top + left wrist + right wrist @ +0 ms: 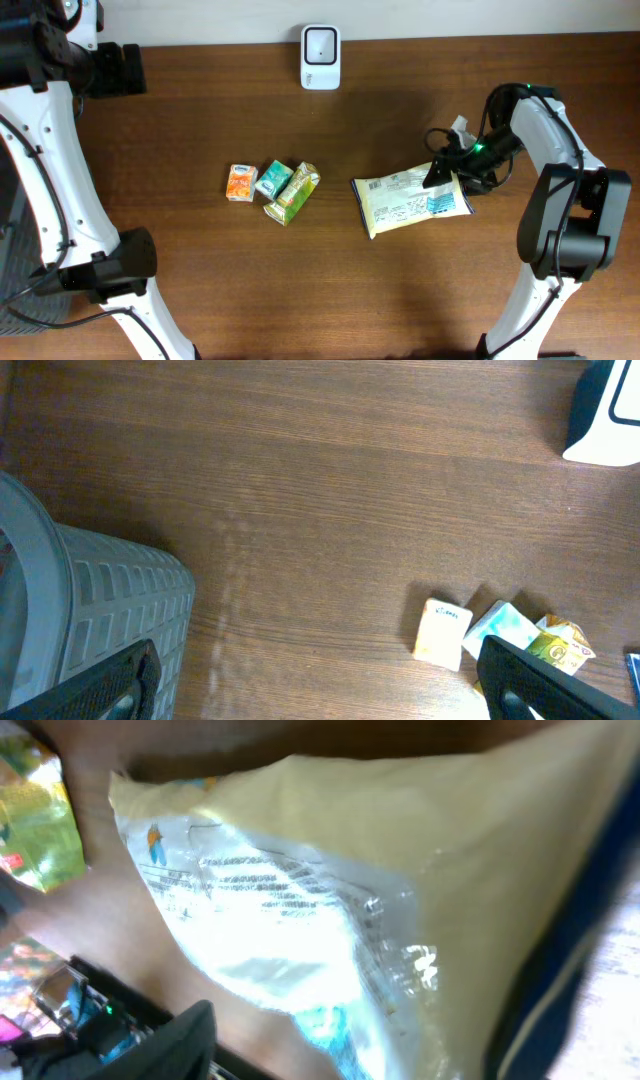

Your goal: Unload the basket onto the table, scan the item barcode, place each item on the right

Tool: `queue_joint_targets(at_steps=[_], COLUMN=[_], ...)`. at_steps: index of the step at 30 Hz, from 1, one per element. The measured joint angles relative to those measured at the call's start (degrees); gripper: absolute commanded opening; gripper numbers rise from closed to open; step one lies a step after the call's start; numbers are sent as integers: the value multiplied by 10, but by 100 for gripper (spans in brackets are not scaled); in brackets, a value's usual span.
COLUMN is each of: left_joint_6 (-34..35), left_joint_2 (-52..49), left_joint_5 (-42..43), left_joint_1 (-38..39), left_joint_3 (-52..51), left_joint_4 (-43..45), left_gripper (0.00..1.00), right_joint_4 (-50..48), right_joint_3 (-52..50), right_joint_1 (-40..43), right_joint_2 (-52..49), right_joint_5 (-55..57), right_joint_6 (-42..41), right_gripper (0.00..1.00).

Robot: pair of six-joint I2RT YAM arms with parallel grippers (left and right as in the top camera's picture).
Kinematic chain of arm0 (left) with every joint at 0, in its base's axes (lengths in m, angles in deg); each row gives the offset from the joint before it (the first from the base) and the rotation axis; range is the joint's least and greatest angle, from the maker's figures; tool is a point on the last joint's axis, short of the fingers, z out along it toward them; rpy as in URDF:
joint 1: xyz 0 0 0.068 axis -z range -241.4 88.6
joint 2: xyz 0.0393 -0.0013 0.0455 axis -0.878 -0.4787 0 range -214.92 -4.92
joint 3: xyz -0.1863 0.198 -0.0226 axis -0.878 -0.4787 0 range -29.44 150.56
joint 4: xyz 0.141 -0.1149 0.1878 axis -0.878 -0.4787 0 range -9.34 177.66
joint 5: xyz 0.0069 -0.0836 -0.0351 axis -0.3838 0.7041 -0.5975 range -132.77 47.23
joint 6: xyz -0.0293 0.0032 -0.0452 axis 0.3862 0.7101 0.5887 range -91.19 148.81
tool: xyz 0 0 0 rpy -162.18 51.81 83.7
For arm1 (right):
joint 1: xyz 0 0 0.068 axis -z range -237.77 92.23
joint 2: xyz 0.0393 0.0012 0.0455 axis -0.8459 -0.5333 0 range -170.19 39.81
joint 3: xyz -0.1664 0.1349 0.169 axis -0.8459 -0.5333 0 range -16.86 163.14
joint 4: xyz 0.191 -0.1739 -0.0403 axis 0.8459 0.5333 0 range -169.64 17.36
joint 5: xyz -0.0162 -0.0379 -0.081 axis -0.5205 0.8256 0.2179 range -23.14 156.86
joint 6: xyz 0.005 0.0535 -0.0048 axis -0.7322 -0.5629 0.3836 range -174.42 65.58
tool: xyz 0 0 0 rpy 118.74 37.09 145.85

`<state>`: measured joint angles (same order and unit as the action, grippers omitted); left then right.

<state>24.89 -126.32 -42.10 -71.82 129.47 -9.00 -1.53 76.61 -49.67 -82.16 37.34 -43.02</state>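
Note:
A yellow snack bag (412,200) lies flat right of the table's centre, its printed label facing up. I cannot make out a barcode on it. My right gripper (447,170) is low at the bag's upper right corner. In the right wrist view the bag (380,890) fills the frame, and one dark finger (175,1040) stands off its edge with bare table between, so the jaws look open. The white scanner (320,57) stands at the back centre. My left gripper (320,690) hangs open over bare wood at the far left.
Two small cartons, orange and teal, and a green-yellow foil packet lie left of centre. A grey basket (90,610) sits at the left edge under the left arm. The scanner's (605,420) corner shows in the left wrist view.

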Motion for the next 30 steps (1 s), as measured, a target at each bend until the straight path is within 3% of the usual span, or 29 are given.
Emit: queue_joint_targets(at_steps=[5,8,11,12,13,18,21,27,30], left_joint_6=[0,0,0,0,0,0,0,0,0], left_joint_2=[0,0,0,0,0,0,0,0,0], left_joint_5=[0,0,0,0,0,0,0,0,0], left_joint_1=[0,0,0,0,0,0,0,0,0], left_joint_3=[0,0,0,0,0,0,0,0,0], left_joint_4=[0,0,0,0,0,0,0,0,0], left_gripper=[99,99,99,99,99,99,99,99,99], right_joint_4=[-48,-81,-141,-155,-159,-151,-96,-87,-87], right_joint_3=[0,-37,-89,-106,-121,-123,-75,13,67], right_joint_1=[0,0,0,0,0,0,-1,-1,-1], right_joint_2=[-6,-30,-29,-31,-36,-38,-36,134,153], right_joint_5=[16,-7,-94,-108,-127,-205,-214,-292,-351], right_joint_6=[102,113,115,115,117,113,134,143,143], right_gripper=[88,80,26,11,4,4,4,4,4])
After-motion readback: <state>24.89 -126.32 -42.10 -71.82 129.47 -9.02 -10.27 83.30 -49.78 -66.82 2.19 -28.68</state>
